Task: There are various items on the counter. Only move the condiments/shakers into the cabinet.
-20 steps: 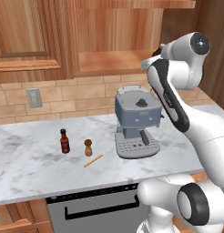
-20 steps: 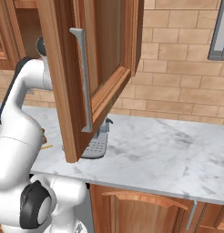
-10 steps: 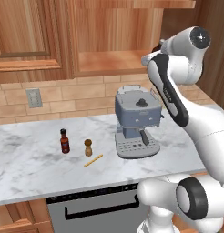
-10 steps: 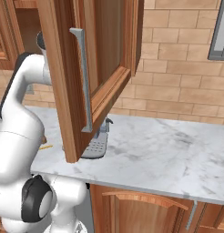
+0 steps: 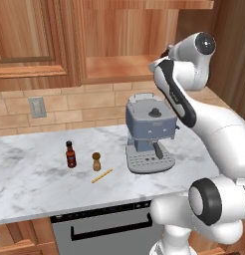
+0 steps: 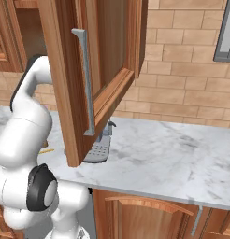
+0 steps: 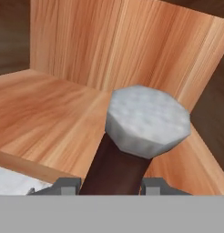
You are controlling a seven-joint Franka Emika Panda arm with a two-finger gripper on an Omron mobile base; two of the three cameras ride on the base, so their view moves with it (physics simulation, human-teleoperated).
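My hand (image 7: 111, 185) pinches the dark brown glass bottle (image 7: 114, 168) below its grey cap — slick, breakable glass, so I'd keep gripping the body.

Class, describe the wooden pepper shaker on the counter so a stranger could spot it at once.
Start at the grey coffee machine on the marble counter and look left. The pepper shaker stands between a red-labelled sauce bottle and a yellow stick; it alone is short, tan and knob-topped.
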